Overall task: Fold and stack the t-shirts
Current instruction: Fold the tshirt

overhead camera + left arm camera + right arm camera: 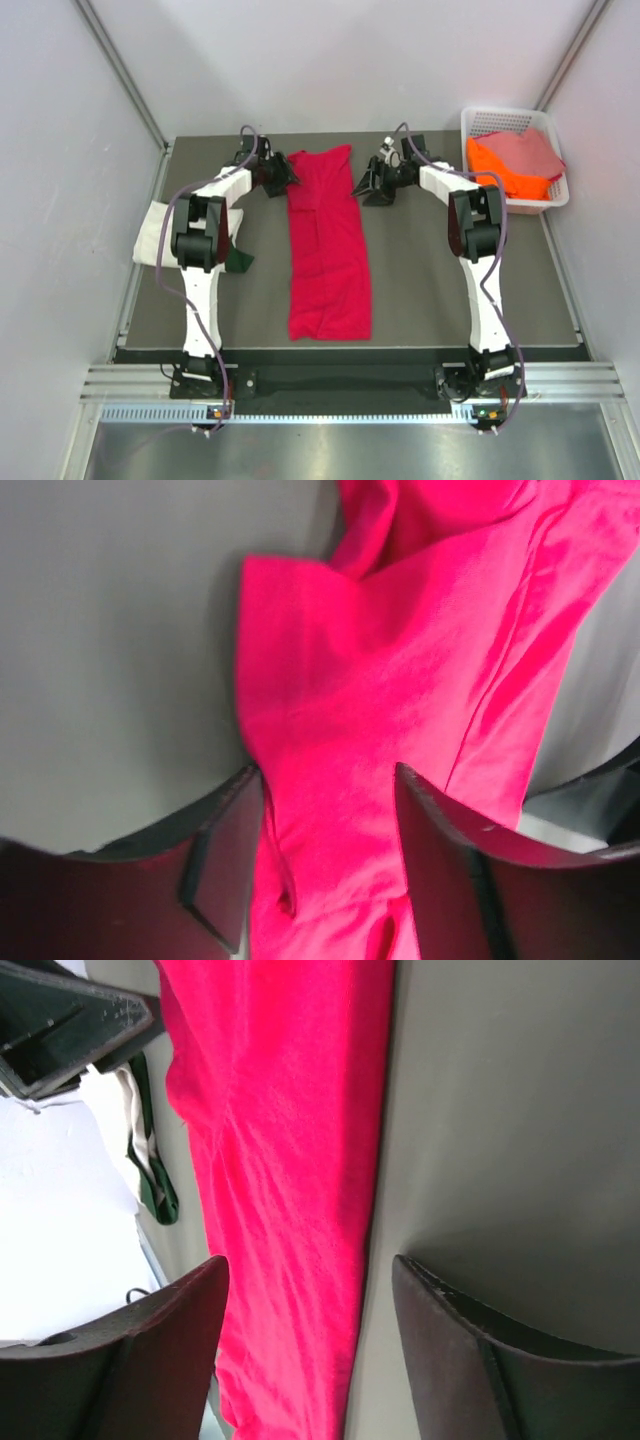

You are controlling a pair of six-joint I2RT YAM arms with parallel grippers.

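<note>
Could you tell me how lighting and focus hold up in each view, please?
Top external: evenly lit and sharp, with soft shadows only. Left wrist: the crimson-red cotton t-shirt glows oversaturated pink; the left gripper's fingers are dark and soft. Right wrist: the cream-white t-shirt at left is blown out.

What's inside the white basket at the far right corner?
A dusty pink t-shirt lies over an orange t-shirt in the white basket. Whatever is beneath them is covered, so I cannot tell.

A lab test cell (bare white panels (pixel 330 60)) around a dark table (pixel 430 290).
</note>
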